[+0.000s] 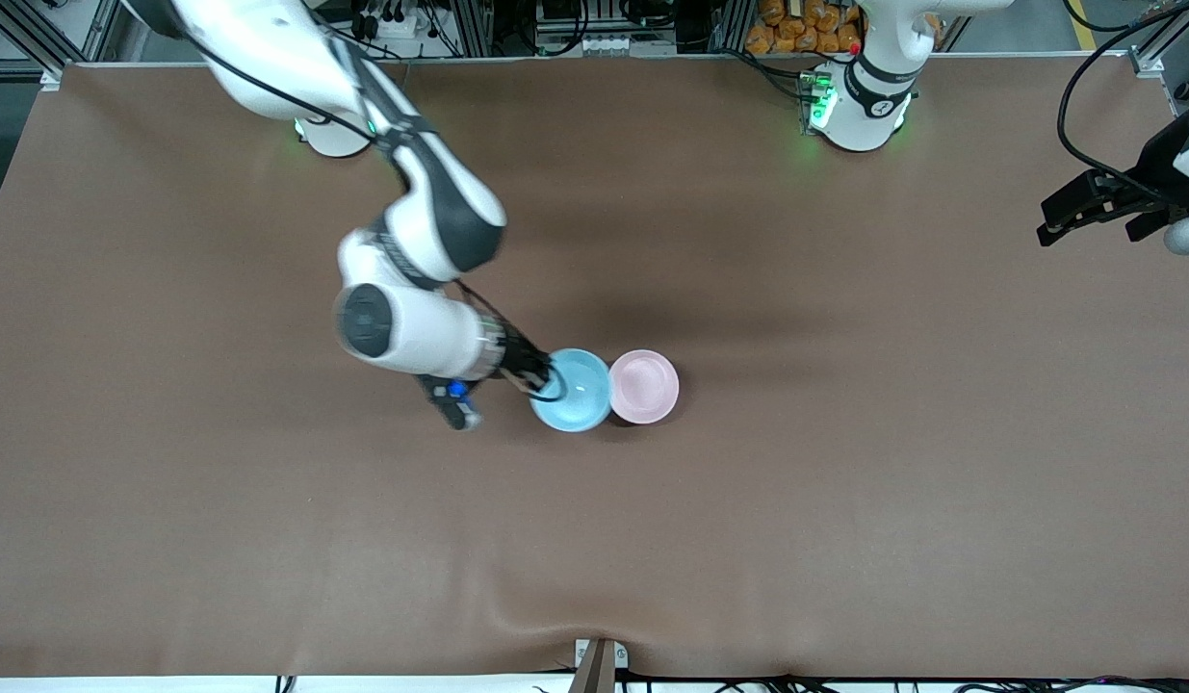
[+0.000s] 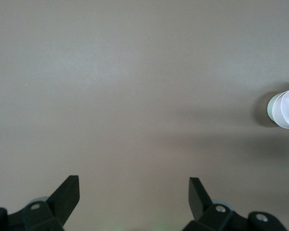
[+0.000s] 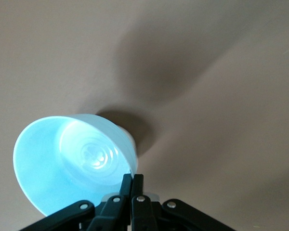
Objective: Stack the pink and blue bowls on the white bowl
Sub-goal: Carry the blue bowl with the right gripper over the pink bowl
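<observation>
Plastic bowls on a matt table cover

Blue bowl and pink bowl look like smooth, slightly glossy plastic; the brown table cover looks matt, cloth-like.

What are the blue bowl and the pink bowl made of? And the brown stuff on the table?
The blue bowl, pinched at its rim by the right tool, looks like thin, smooth plastic: glossy highlights, moulded rings in its bottom. The pink bowl beside it looks like the same plastic, with a soft sheen. The brown cover seems a matte mat or cloth, since it ripples at the edge nearest the front camera.
</observation>
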Tool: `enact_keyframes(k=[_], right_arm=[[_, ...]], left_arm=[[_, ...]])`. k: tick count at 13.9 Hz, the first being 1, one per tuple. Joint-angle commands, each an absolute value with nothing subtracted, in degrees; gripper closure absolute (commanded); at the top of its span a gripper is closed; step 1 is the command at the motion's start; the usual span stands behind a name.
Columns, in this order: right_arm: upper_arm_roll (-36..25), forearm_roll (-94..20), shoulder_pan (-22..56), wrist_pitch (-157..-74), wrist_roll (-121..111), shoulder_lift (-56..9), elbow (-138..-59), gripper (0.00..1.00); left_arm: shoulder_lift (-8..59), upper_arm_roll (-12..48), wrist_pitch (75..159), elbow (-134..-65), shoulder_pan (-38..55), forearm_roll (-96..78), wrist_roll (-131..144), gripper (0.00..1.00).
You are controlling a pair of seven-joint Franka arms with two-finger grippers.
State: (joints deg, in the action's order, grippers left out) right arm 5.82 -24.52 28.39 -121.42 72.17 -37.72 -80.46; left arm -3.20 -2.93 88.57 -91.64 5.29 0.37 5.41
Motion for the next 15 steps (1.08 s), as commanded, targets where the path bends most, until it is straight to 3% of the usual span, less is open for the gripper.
enact_keyframes(k=[1, 14, 15], right_arm=[[4.8, -25.6, 32.2, -124.9, 78.6, -41.8, -76.5, 1.0], [4.6, -24.4, 36.7, -129.5, 81.0, -47.1, -76.7, 1.0], [4.6, -24.4, 36.7, -129.6, 81.0, -47.5, -76.6, 0.77]], left_arm=[[-3.0, -3.1, 88.6, -91.1, 5.5, 0.5, 4.2, 0.0], [-1.5, -2.5, 90.2, -90.8, 6.1, 0.2, 4.2, 0.0], [-1.5, -2.5, 90.2, -90.7, 6.1, 0.2, 4.5, 0.0]])
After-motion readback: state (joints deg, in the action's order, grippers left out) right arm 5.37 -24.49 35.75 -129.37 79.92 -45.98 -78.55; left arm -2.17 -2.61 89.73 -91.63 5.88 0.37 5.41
